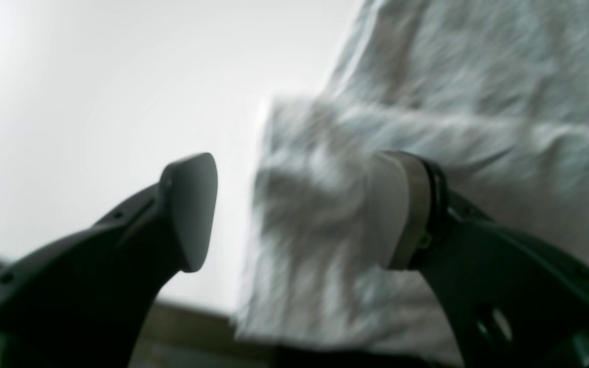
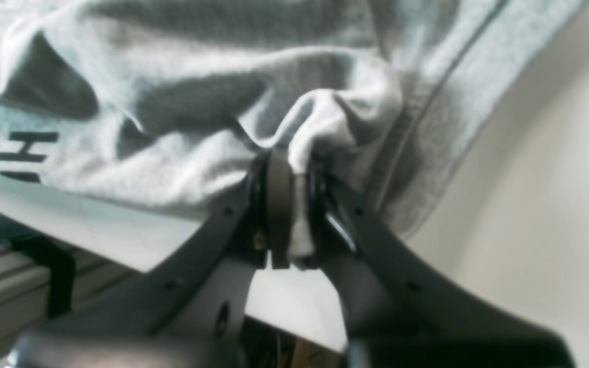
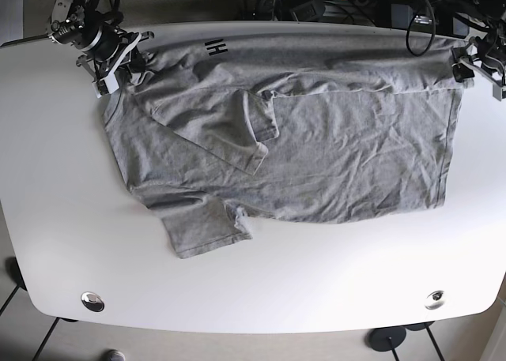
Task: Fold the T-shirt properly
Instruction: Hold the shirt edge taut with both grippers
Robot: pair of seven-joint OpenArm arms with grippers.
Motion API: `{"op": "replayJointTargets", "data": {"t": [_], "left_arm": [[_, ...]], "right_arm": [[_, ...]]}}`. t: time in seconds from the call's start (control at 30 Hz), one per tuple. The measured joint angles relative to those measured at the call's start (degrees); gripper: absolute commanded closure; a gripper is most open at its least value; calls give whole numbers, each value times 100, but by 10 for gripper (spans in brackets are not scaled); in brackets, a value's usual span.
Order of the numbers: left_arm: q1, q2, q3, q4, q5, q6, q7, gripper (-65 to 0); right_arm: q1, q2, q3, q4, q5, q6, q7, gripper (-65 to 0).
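T-shirt (image 3: 316, 148), grey marled jersey, lies spread and creased across the white desk (image 3: 63, 219), one sleeve folded inward. Soft and limp, it will likely sag and bunch; hems and corners seem the best holds. The right end effector (image 2: 292, 204) is clamped on a fabric pinch; the left end effector (image 1: 294, 209) stands apart.

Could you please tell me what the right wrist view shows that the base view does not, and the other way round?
Only the right wrist view shows the right gripper closed on a pinched fold of the T-shirt. Only the base view shows the whole shirt spread on the white table, one sleeve sticking out toward the near edge, and the left gripper at the shirt's far corner. Both show the grey fabric and its black lettering.
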Motion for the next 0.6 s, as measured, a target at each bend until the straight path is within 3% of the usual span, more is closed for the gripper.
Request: {"op": "replayJointTargets", "data": {"t": [0.2,0.23,0.33,0.4,0.6], "left_arm": [[-74,-330,59,-562,7,-13,-98,-410],[-129,-361,120,-634,17,4,-122,-376],[-173,-345,166,-688,-70,2,-188,-185],[-149,-345,166,-688,-101,2,-192,-118],[-149,-236,-83,-455,-42,0,-2,-114]], "right_arm": [[0,-11,4,0,0,-2,0,-22],[0,-9,7,0,0,-4,2,-22],[0,-11,11,0,-2,-2,0,-22],[2,-11,11,0,0,-2,0,-22],[9,-11,11,0,0,-2,2,-22]]}}
